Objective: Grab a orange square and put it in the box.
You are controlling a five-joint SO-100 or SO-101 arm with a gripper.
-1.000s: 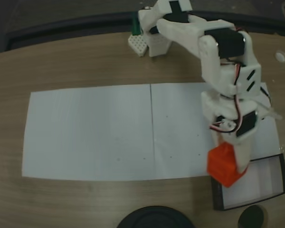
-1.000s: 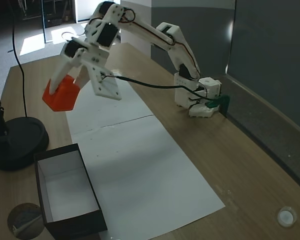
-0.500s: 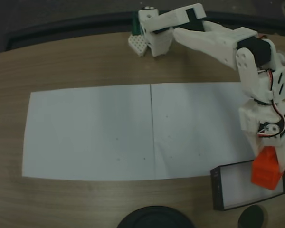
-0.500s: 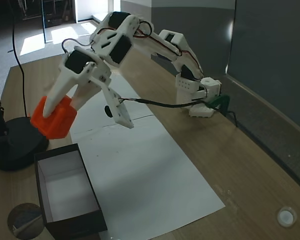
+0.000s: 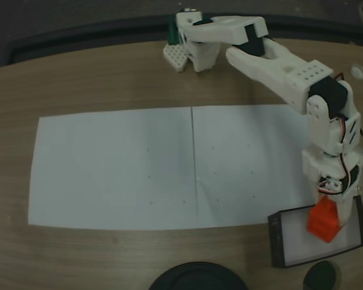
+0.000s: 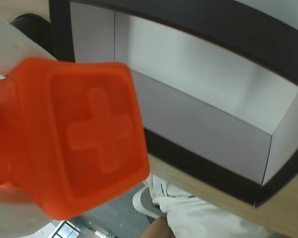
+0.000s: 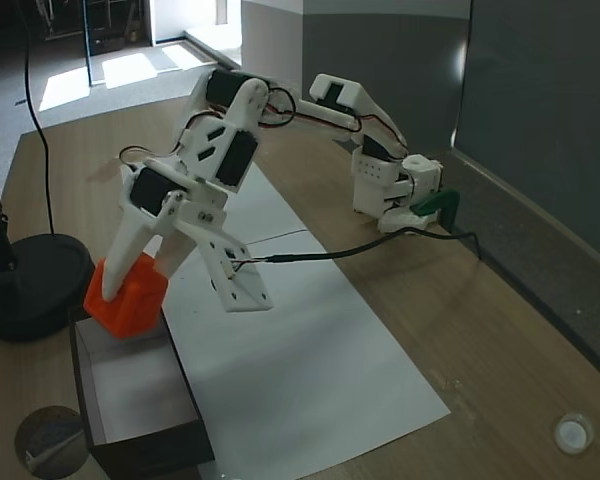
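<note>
Jaws are clamped on the orange square [image 5: 323,220], so you've got it held, no slack showing in any view. What matters now is block vs. box [image 5: 280,244]: in a fixed view from above, lower right of frame, the block sits over the white floor, roughly mid-box, inside the black walls. In a fixed view from the side, lower left of frame, the orange square [image 7: 126,296] hangs at the far end of the box [image 7: 145,448], about level w/ the rim, maybe just touching it; can't tell if it's above the wall or already past it. Gripper [image 7: 130,285] comes down at a slant from upper right, so the block is tilted, not flat.

Wrist view: orange square [image 6: 77,134] at left w/ its raised cross facing the lens, box [image 6: 198,29] interior opening to the upper right. So the box floor lies ahead of and below the block.

My read: you're nearly done. Pos. looks ok for release; main risk is the block catching the far wall, so nudge inward first if unsure.
</note>
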